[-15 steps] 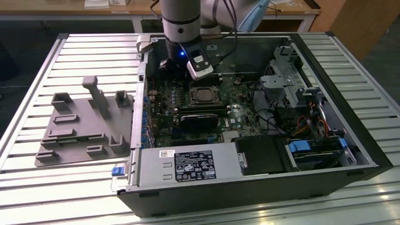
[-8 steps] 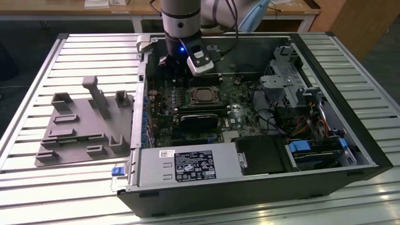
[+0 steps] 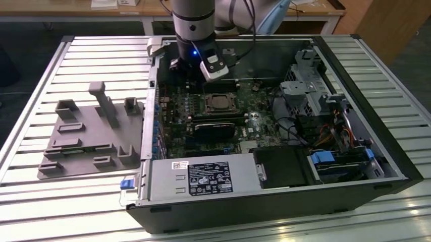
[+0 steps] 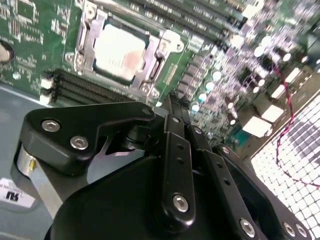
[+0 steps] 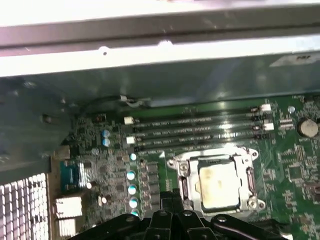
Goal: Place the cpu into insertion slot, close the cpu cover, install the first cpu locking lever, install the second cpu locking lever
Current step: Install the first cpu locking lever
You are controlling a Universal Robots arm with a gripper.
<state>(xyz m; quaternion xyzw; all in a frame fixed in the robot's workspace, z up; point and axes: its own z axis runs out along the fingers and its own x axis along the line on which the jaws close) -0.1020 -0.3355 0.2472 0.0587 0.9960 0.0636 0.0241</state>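
The gripper (image 4: 172, 100) hangs inside an open computer case (image 3: 283, 206), which lies on a slatted counter (image 3: 40, 212). In both wrist views its fingers are pressed together and nothing is between them. The fingertips stand over the green motherboard (image 3: 263, 126), near one corner of the insertion slot (image 3: 205, 103); whether they touch the board cannot be told.

The cpu (image 4: 120, 47) already sits in the insertion slot, with its pale silvery face upward. The cpu cover (image 5: 248, 175) lies flat on the slot, and the cpu face shows through its square window. In the first wrist view, long dark memory slots (image 5: 200, 127) run just beside the insertion slot. On the counter, at the exterior view's left of the case, rests a grey tray (image 3: 81, 146) with upright posts.
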